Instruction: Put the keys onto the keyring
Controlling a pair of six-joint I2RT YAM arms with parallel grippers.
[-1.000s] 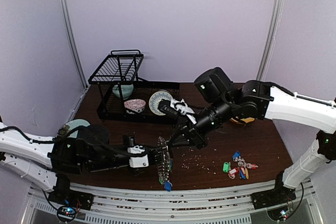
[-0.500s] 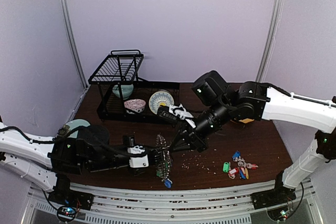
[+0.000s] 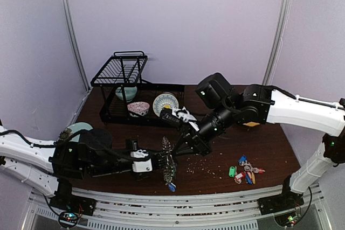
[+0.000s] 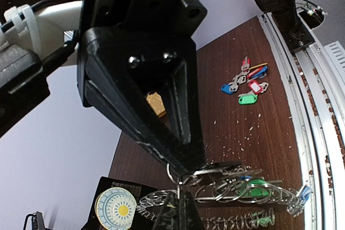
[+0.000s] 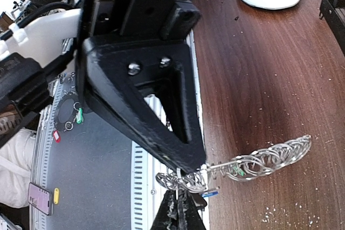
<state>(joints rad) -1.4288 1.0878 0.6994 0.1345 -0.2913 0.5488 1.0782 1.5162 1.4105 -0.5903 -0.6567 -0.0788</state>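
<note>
Your left gripper [image 4: 180, 182] is pinching the keyring [image 3: 169, 166] by its rim, fingers pressed together, and is holding it on edge over the near part of the table [image 3: 269, 144].

Your right gripper [image 5: 180, 186] is reaching in from the far side. Its fingers are pressed together at the ring's upper rim, among the small silver rings [image 5: 253, 162]. Some of the keyring's silver rings are sitting between the tips.

The keys [image 3: 249, 169] are lying close together to your right, flat on the table among blue, green and red tags [image 3: 232, 171]. Crumbs [image 3: 204, 166] are lying scattered in between.
</note>
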